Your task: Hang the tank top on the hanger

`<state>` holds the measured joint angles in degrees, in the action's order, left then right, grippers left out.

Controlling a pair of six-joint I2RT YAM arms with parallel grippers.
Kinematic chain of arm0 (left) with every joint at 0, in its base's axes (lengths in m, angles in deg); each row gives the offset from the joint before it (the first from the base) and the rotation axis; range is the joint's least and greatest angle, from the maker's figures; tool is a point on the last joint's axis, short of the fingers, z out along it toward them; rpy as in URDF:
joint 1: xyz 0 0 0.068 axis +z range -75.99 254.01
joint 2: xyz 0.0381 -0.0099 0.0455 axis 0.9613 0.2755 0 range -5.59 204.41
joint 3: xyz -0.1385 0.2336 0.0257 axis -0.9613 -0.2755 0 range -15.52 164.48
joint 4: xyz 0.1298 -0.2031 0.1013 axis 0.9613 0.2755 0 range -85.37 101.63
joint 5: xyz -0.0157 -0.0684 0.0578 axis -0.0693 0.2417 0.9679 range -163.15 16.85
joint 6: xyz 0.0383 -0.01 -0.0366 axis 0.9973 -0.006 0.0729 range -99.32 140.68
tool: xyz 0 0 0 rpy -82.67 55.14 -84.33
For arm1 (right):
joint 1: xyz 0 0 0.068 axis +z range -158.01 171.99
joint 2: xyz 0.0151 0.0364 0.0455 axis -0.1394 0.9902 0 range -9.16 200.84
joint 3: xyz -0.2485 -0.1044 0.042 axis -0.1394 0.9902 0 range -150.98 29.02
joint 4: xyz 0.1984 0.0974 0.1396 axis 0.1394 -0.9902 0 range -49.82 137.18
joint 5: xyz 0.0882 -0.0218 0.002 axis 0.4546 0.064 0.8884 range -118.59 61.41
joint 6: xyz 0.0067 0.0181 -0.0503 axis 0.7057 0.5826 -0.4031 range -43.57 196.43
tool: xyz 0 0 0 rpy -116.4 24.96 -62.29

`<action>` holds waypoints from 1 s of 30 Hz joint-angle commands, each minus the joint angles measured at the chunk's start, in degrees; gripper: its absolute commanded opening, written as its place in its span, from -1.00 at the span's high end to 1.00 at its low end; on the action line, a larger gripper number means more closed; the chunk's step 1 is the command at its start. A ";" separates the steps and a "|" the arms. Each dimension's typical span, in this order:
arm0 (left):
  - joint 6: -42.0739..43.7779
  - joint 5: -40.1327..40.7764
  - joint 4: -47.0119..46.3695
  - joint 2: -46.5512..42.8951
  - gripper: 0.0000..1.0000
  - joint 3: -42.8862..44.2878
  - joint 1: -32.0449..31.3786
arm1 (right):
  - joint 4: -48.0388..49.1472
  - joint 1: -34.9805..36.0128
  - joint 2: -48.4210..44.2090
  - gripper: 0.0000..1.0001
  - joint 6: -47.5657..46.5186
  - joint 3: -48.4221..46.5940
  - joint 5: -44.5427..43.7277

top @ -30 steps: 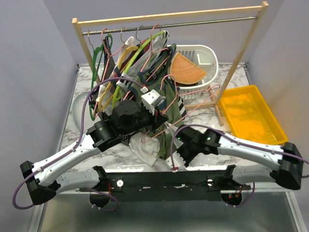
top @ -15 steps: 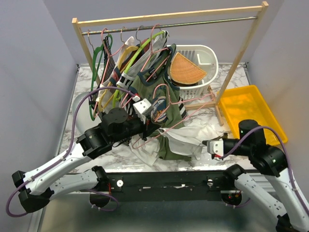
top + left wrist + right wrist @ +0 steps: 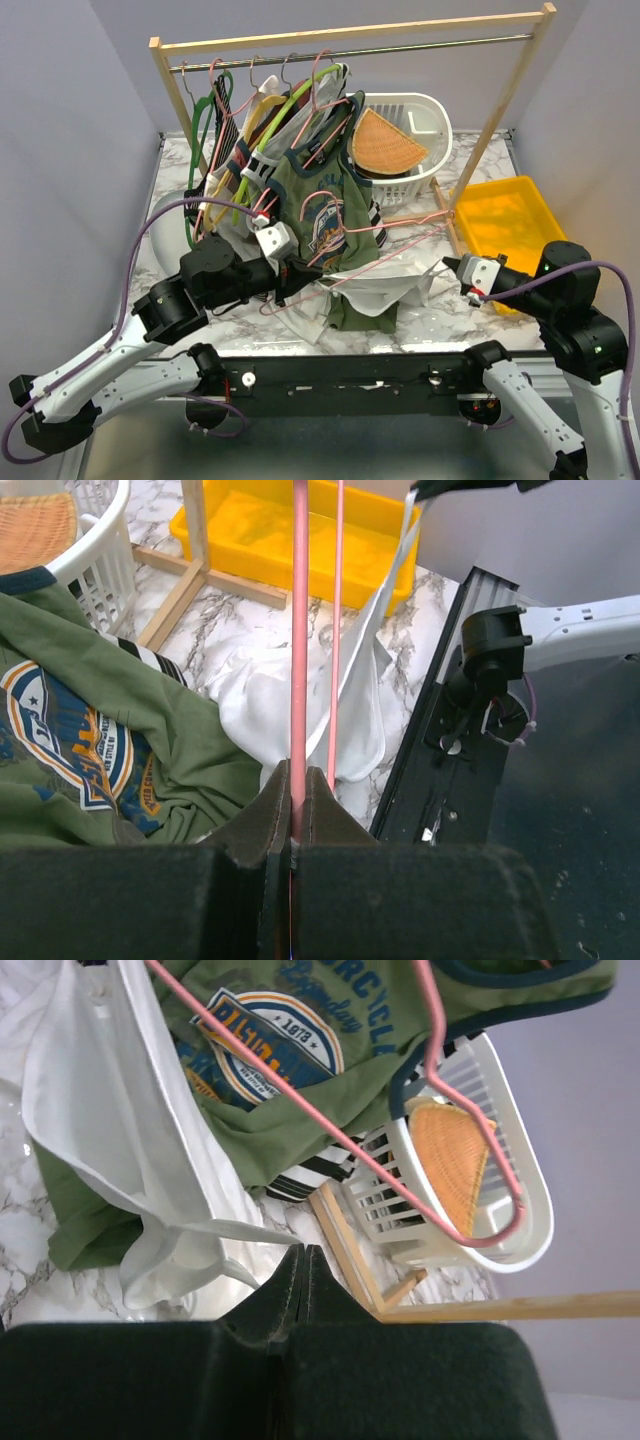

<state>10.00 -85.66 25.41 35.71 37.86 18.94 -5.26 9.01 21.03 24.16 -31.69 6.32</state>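
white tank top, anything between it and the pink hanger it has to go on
Nothing visible does: the right gripper holds the tank top by a strap, right beside the hanger in the left gripper. The green top is beneath them.

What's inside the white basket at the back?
An orange woven thing, shaped like a fan, lies inside the white basket. It covers about half of the inside, so whatever is underneath cannot be seen.
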 commanded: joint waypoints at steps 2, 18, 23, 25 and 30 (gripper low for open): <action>1.18 -3.13 1.89 -3.59 1.00 -1.71 0.31 | 0.51 -1.28 1.79 0.99 3.58 -5.47 -2.93; 0.22 -8.32 1.28 -6.14 1.00 -3.02 0.40 | 0.77 -3.30 5.14 0.99 4.90 -12.51 -7.49; 0.31 -9.19 1.37 -7.11 1.00 -2.94 0.40 | 1.12 -3.57 4.79 0.99 4.46 -11.45 -7.85; 0.39 -10.77 2.16 -7.37 1.00 -2.68 0.40 | 1.20 -3.74 4.79 0.99 4.37 -11.62 -8.11; 0.57 -13.67 4.01 -7.37 1.00 -2.23 0.40 | 0.85 -3.83 5.14 0.99 4.02 -12.07 -7.41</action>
<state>10.35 -94.45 27.88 29.10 35.13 18.94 -5.09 5.62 25.82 28.18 -43.45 -0.15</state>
